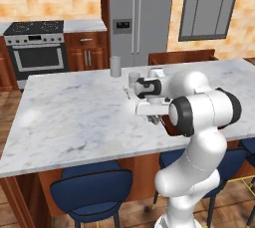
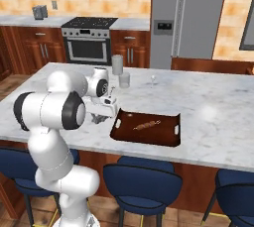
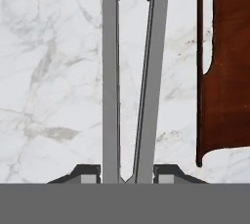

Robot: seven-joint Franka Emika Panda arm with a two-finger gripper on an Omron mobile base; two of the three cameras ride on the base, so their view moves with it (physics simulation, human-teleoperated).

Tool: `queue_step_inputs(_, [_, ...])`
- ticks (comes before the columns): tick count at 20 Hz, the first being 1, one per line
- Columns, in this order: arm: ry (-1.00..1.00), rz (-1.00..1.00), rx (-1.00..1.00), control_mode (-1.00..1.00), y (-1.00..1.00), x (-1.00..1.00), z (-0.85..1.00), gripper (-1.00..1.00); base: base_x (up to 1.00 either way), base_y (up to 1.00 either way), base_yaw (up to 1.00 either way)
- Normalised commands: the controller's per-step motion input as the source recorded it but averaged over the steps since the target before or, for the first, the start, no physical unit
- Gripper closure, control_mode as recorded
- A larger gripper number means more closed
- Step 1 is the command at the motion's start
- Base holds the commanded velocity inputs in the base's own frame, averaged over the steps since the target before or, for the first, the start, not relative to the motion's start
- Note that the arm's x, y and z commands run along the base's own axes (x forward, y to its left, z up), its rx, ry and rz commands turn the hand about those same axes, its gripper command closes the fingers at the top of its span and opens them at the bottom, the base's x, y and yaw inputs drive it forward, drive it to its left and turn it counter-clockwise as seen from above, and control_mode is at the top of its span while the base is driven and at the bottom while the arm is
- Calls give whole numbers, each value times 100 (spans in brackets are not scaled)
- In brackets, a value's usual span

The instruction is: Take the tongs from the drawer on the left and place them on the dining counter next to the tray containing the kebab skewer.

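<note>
My gripper (image 3: pixel 127 174) is shut on the tongs (image 3: pixel 110 71), whose two slim grey arms run up the hand view side by side, spreading slightly. They hang just above the dining counter (image 3: pixel 49 71), to the left of the dark brown tray (image 3: pixel 224 71) and its handle slot. From the right base view the gripper (image 2: pixel 101 118) is at the tray's (image 2: pixel 168 139) left end, and the kebab skewer (image 2: pixel 146 125) lies inside the tray. From the left base view the gripper (image 1: pixel 153 118) points down over the counter (image 1: pixel 74 112). I cannot tell which drawer is the task's.
A tall grey cup (image 2: pixel 117 64) and a shorter glass (image 2: pixel 124 80) stand behind the gripper, with a tiny silvery utensil (image 2: pixel 153 78) further right. Blue stools (image 2: pixel 141 181) line the counter's near edge. Stove (image 1: pixel 37 48) and fridge (image 1: pixel 139 18) stand along the far wall.
</note>
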Motion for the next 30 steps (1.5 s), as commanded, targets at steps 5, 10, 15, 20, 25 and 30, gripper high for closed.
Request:
queue_step_inputs(5, [0, 10, 0, -100, -9, 23, -1, 100, 0, 0, 0])
queue_step_inputs(10, [0, 6, 0, -100, -7, 8, -13, 100, 0, 0, 0])
queue_step_inputs(15, [0, 0, 0, -100, 1, 10, -39, 100, 0, 0, 0])
queue_step_inputs(20, [0, 0, 0, -100, 0, 8, -30, 100, 0, 0, 0])
queue_step_inputs(25, [0, 0, 0, -100, 0, 5, -27, 100, 0, 0, 0])
queue_step_inputs(30, [0, 0, 0, -100, 0, 0, -3, 100, 0, 0, 0])
